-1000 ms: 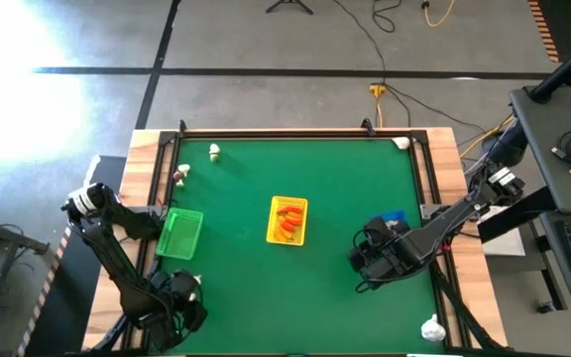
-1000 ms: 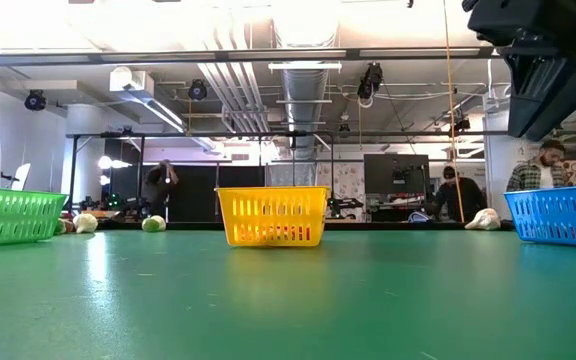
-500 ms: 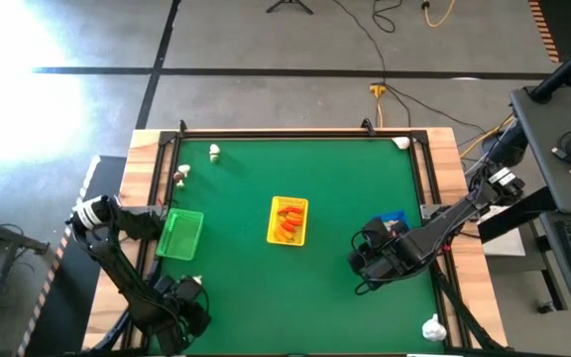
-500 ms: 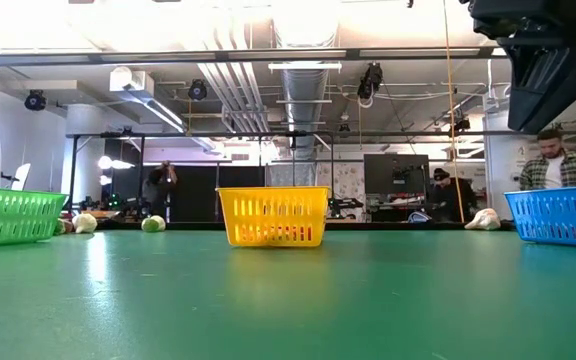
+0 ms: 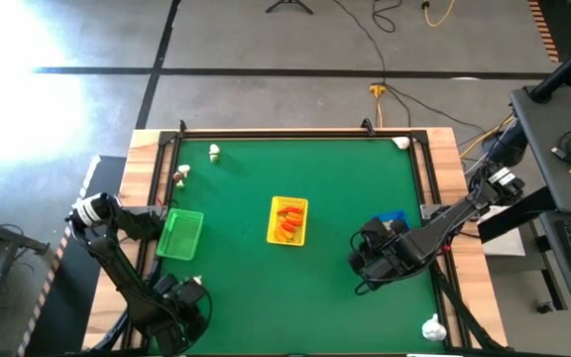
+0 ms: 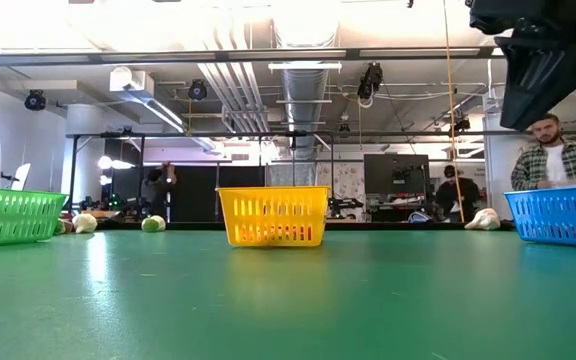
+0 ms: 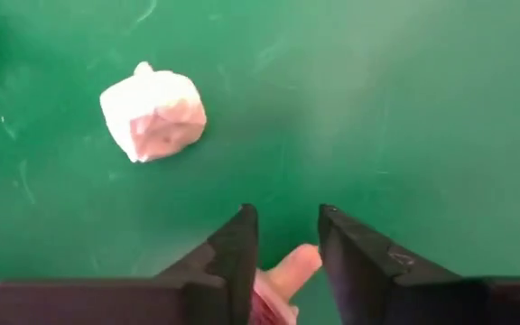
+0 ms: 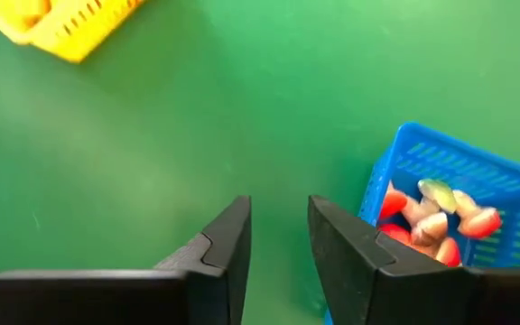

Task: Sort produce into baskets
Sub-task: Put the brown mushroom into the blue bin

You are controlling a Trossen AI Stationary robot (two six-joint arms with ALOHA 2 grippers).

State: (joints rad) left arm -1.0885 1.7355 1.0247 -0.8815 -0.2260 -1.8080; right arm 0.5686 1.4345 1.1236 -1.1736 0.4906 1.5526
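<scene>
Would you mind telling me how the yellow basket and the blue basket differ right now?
The yellow basket stands at the table's middle, clear of both arms; the blue basket sits at the right, partly under the right arm in the high view. The yellow one holds orange pieces, the blue one red-and-white pieces. Both are small perforated trays.

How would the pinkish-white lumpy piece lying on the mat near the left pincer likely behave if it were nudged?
The pinkish-white piece looks rounded and lumpy, so it would probably wobble or roll a short way rather than slide. Being tiny beside the green basket, it is likely light. The left pincer already holds another piece.
</scene>
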